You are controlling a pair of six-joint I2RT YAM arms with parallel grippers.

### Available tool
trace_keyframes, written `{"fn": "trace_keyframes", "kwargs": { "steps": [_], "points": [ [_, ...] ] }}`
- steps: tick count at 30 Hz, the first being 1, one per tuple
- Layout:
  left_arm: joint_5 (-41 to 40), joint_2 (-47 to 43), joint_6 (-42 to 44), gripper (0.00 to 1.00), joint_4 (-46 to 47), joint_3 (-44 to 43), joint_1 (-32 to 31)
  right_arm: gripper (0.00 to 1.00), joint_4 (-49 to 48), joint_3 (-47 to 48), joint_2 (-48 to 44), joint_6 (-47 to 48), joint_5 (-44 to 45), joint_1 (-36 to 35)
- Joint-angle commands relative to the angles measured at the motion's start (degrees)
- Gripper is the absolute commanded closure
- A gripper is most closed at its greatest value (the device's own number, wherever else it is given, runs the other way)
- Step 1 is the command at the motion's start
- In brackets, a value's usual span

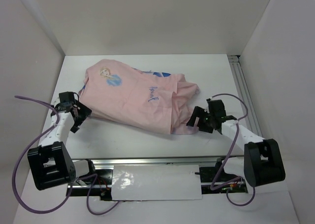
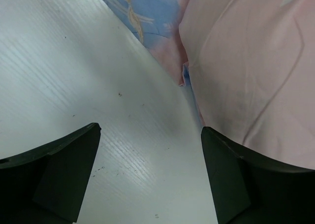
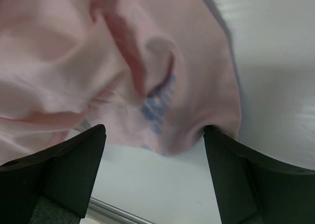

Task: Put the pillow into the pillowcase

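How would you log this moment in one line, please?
left gripper: open, empty, beside pillowcase | right gripper: open, empty, at its other end | pillowcase: pink side up, bulging | pillow: unseen

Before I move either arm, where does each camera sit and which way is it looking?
Top external: fixed above and behind the bases, facing down and forward over the table and pillowcase; both arms show, left gripper and right gripper at its two ends.
Left wrist: on the left arm, facing down at bare table beside the pillowcase edge; its two open fingers frame the bottom.
Right wrist: on the right arm, facing the pillowcase's rumpled end; its open fingers show.
Shared: both wrist views see pillowcase and table.
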State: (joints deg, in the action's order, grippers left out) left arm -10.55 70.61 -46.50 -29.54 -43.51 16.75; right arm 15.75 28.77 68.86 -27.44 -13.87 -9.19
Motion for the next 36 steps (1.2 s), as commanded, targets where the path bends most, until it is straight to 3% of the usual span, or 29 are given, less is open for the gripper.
{"fn": "trace_keyframes", "kwargs": {
  "steps": [1, 2, 5, 6, 10, 13, 18, 23, 32, 36],
  "points": [
    [0.7, -0.9, 1.8, 0.04, 5.1, 0.9, 1.2, 0.13, -9.6, -1.4, 4.7, -1.4, -5.6, -1.5],
    [1.2, -0.2, 1.9, 0.04, 5.6, 0.9, 1.7, 0.17, -10.9, -0.7, 5.7, -1.9, -5.6, -3.2],
    [1.9, 1.2, 2.5, 0.04, 6.2, 1.4, 3.9, 0.89, -12.8, 2.1, 9.9, -3.1, -4.2, -5.2],
    [1.9, 1.8, 2.5, 0.04, 6.2, 1.4, 4.9, 1.0, -12.8, 2.9, 10.7, -3.1, -3.5, -5.2],
    [2.6, 1.8, 3.6, 0.03, 6.2, 1.9, 7.3, 1.0, -12.8, 5.8, 8.5, -4.5, 1.1, -3.4],
    [3.2, 1.8, 4.1, 0.0, 6.2, 2.5, 8.6, 1.0, -9.4, 9.9, 3.7, -5.1, 9.5, 0.0],
    [4.7, 1.3, 6.2, 0.0, 8.4, 3.5, 10.8, 1.0, -6.0, 16.8, -2.5, -4.3, 18.8, 8.4],
    [9.8, 4.2, 8.1, 0.0, 12.0, 4.0, 11.5, 1.0, -4.1, 17.6, -1.8, -4.3, 22.0, 8.4],
    [18.7, -2.5, 10.1, 0.0, 21.7, 15.3, 2.6, 1.0, -4.8, 18.3, 0.2, -3.8, 20.5, 8.4],
    [17.8, -3.2, 9.9, 0.02, 22.4, 17.9, -7.0, 1.0, -5.5, 17.6, 0.7, -3.8, 18.8, 8.4]
  ]
}}
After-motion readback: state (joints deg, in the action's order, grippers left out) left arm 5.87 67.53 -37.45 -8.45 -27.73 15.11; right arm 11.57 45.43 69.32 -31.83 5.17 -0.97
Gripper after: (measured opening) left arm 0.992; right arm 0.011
